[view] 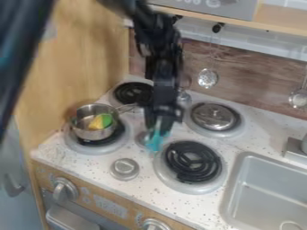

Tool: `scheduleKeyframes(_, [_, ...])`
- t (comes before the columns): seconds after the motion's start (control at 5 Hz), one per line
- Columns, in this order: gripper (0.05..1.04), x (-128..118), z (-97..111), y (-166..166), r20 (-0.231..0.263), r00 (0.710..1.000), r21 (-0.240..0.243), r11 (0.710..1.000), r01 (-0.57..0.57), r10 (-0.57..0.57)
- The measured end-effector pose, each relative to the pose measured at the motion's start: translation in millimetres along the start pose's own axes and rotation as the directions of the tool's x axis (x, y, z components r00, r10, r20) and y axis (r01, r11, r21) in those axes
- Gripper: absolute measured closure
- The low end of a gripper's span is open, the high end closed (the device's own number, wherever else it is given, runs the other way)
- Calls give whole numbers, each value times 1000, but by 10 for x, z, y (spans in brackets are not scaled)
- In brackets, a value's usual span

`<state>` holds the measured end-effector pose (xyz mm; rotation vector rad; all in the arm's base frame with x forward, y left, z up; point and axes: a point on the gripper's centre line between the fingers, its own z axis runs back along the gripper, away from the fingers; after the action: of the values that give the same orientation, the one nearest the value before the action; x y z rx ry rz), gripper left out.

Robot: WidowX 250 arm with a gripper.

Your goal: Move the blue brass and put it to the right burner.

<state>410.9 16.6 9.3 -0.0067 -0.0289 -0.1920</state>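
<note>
The panel (pixel 110 205) on the stove's front carries a small printed display and marks, between two knobs, and more marks show on the grey box (pixel 231 11) up top. The worktop's front edge runs slanting below the burners; the sink (pixel 269 193) borders it at the right, a wooden side wall (pixel 75 58) stands at the left, and a wood-grained back wall (pixel 249 81) with hanging utensils rises behind. The claw (pixel 160 125) hangs down in the middle of the stove, over the blue piece (pixel 155 142); whether it grips the piece I cannot tell. The piece is just beside the front right burner (pixel 193 161), at its upper left, and between that burner and the pot (pixel 93 130). The pot sits on the front left burner with a yellow and green thing (pixel 101 121) inside. A metal lid (pixel 212 117) covers the back right burner, and a round silver knob (pixel 124 169) is on the speckled white worktop (pixel 141 195), between the two front burners.
</note>
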Motion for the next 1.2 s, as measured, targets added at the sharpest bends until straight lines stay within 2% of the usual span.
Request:
scheduleKeyframes(0.2, [975, -156, 122, -99, 4, 1000, -29, 999, 29, -29])
scheduleKeyframes(0.4, [1019, -212, 79, -94, -16, 1000, -23, 1000, 16, -16])
scheduleKeyframes(0.6, [878, -138, -152, -2, -79, 994, -26, 997, -77, 75])
scheduleKeyframes(0.8, [634, 49, -234, 59, -74, 990, -35, 992, -124, 121])
scheduleKeyframes(1.0, [323, 162, -331, 98, -75, 987, -28, 989, -148, 145])
scheduleKeyframes(1.2, [75, 263, -299, 147, -56, 988, -12, 989, -147, 147])
